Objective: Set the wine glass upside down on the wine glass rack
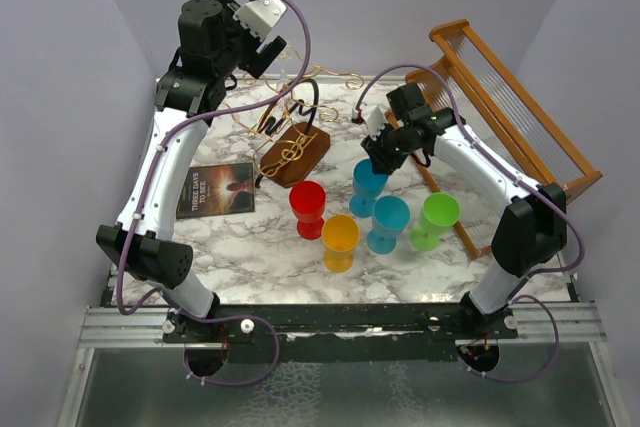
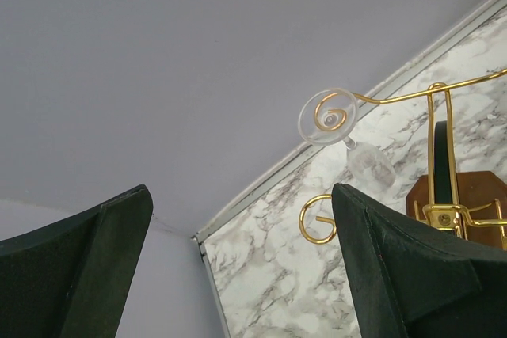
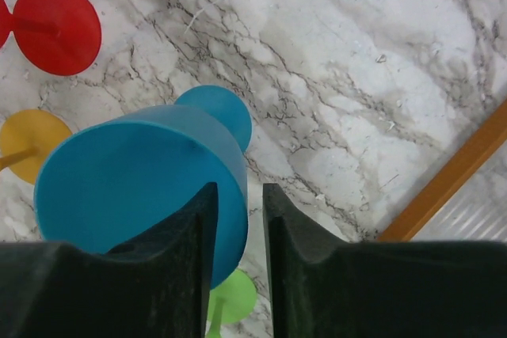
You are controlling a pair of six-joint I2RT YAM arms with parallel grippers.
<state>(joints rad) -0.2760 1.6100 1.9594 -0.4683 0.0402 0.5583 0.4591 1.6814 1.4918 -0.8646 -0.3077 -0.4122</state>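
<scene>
Right claw (image 3: 238,189) is on the blue glass (image 1: 368,183) — the rim wall sits in the narrow gap between the two fingers, not yet pinched. In the wrist view the bowl fills the lower left and its round blue foot shows just beyond it over the marble tabletop (image 1: 250,247). Whether that foot touches the tabletop, I cannot tell.

From above, the glass is mouth up near the middle of the tabletop, to the right of the rack (image 1: 293,152) and apart from it. Neighbours all round: a red glass (image 1: 307,209) to its left, a yellow glass (image 1: 340,242) nearer the arm bases, a second blue glass (image 1: 389,224) just beside it, and a green glass (image 1: 436,219) further right.

Over to the left claw (image 2: 242,191) — it hangs high by the far left corner, behind the rack, fingers spread wide. Its camera looks past them at the wall and the gold scrolls, and there is a clear glass (image 2: 370,164) upside down on one scroll, foot caught in the wire curl, bowl pointing down toward the tabletop. The rack's black bar and brown base show at that view's right edge.

A slatted rack (image 1: 510,107) sits at the far right, by the right arm. A book (image 1: 215,190) lies flat on the left of the tabletop, beside the left arm.
</scene>
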